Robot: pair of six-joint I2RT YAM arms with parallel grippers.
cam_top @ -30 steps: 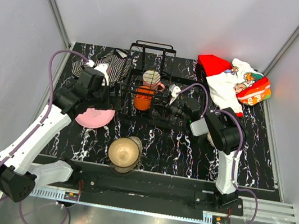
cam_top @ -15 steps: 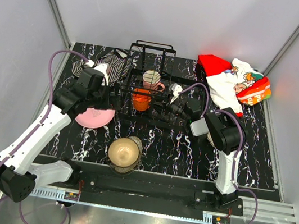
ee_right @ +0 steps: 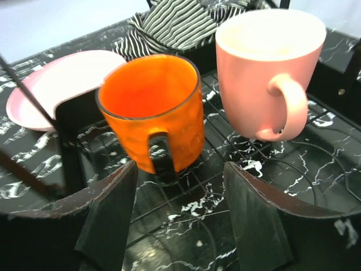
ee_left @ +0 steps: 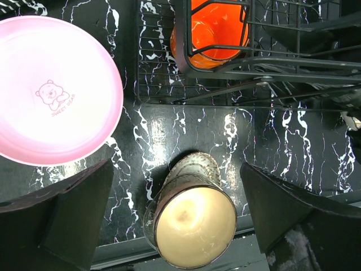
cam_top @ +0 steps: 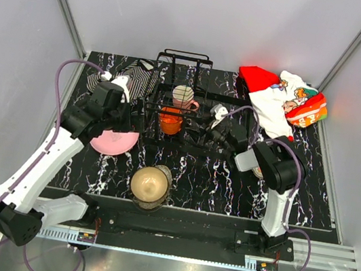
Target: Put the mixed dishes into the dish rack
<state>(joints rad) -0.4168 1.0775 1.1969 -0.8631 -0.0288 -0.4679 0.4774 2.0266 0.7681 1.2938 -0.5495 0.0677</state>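
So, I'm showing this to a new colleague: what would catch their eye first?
The orange cup, bright inside the black rack mid-table, with a pink mug just behind it. Then the red-white cloth at the far right corner and the pink plate left of the rack.

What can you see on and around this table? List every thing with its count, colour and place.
dish rack: one, black wire, table centre-back
cup: one, orange, in the rack
mug: one, pink, in the rack beside the cup
plate: one, pink, on the table left of the rack
bowl: one, brownish, in front of the rack
striped cloth: one, black-white, back left
printed cloth: one, red-white, back right
table: one, black marbled
left fingers: two, black, open
right fingers: two, black, open, facing the cup
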